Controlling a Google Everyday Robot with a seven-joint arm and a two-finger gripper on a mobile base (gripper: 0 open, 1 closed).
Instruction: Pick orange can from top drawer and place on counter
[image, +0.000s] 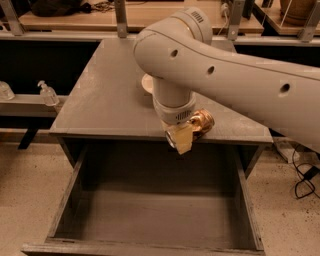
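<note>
One orange can (202, 121), clamped in one gripper (189, 133) above the near edge of the counter (110, 95). One top drawer (150, 215), open. One white bowl (147, 83), mostly hidden. Two clear bottles far left: pump bottle (48, 93), second bottle (5, 91).

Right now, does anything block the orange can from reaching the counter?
Nothing visible does. The gripper holds the orange can just over the counter's bare front edge; the white bowl sits farther back.
</note>
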